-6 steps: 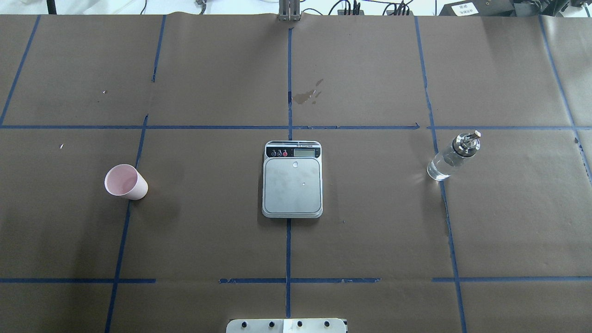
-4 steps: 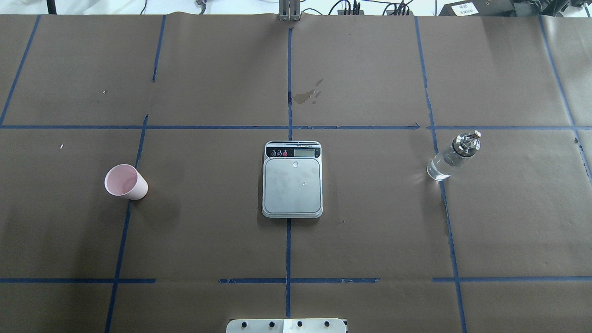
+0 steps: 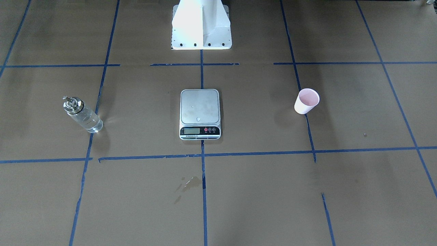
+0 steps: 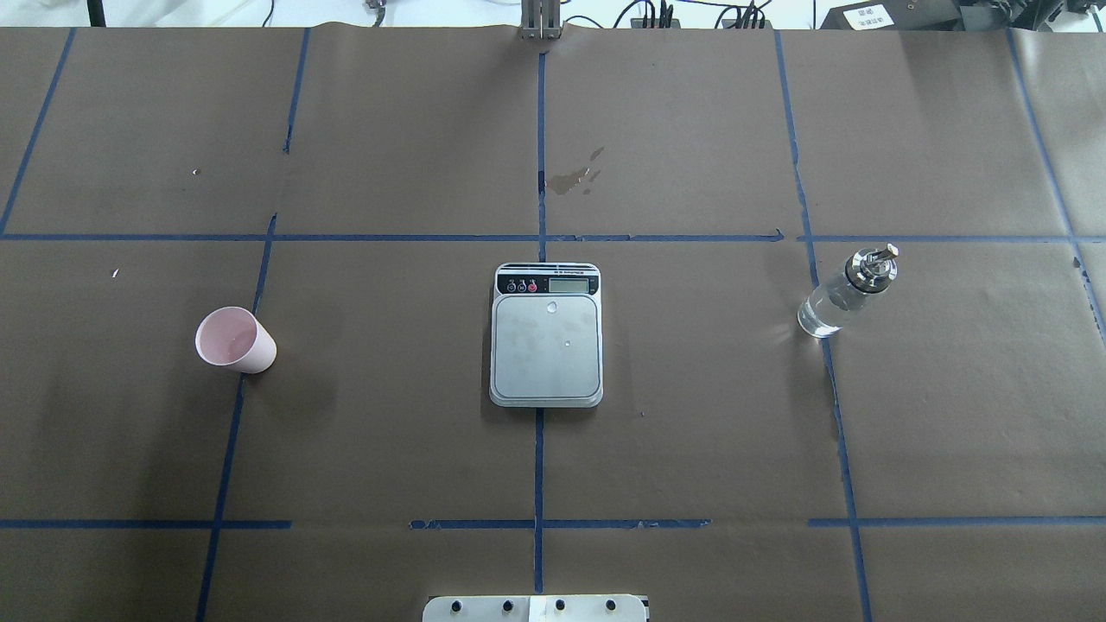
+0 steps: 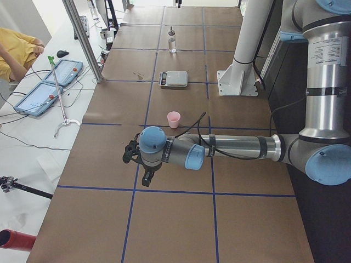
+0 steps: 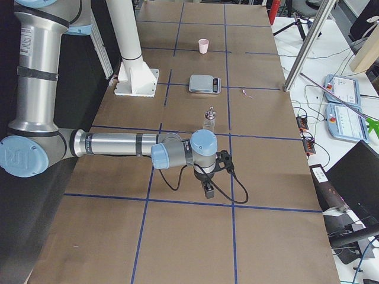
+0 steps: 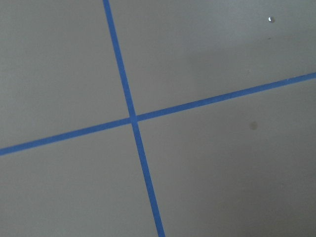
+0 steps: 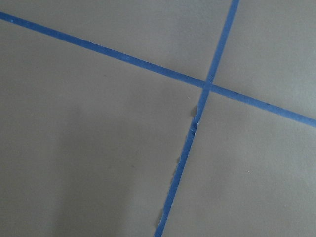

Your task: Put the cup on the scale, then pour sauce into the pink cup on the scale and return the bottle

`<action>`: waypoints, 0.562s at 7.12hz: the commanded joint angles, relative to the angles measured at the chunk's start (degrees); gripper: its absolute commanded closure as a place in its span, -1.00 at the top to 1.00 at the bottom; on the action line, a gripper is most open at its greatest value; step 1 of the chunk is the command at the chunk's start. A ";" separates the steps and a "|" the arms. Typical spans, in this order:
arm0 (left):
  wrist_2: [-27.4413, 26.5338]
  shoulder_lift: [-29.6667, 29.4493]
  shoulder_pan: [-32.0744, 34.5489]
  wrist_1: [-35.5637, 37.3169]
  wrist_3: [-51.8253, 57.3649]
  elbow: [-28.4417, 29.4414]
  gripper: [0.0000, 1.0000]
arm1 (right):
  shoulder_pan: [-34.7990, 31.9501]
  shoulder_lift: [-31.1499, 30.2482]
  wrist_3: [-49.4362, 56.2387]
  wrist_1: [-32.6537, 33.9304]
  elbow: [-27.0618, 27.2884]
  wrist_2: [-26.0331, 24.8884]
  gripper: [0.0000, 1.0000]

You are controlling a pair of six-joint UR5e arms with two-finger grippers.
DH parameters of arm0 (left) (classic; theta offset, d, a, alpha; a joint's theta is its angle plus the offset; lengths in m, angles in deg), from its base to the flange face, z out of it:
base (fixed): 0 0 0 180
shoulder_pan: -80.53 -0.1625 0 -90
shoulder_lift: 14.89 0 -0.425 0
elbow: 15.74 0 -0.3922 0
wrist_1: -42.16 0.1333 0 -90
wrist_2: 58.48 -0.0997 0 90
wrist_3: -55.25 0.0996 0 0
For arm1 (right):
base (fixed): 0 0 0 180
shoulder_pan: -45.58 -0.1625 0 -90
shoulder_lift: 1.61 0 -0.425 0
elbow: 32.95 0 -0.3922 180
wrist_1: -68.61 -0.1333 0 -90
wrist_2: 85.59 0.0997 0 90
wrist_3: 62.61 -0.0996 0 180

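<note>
Scale (image 4: 546,345) print unreadable; left hand (image 5: 146,179), right hand (image 6: 207,190) are open.

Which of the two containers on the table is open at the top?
The pink cup: its mouth is open, showing the pink inside. The glass bottle is closed by a silver cap.

The counter (image 4: 691,130) is covered in dull brown paper crossed by a grid of blue tape lines (image 4: 538,466). The cup (image 4: 235,340) is pale pink, the scale (image 4: 546,345) has a silver-grey platform, white rim and black strip with a red button, and the bottle (image 4: 829,307) is clear glass with a shiny silver cap. The left arm (image 5: 236,147) and right arm (image 6: 112,144) are silver with pale blue joint caps.
</note>
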 commanded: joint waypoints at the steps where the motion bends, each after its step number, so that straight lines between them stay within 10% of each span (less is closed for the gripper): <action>1: 0.10 -2.55 -0.90 -11.67 -0.27 -0.04 1.00 | 0.88 5.49 -9.71 -0.64 0.25 -0.16 1.00; 4: 0.53 -7.05 -0.90 -24.29 -0.36 4.71 1.00 | 0.88 6.66 -11.63 -0.90 1.84 0.11 1.00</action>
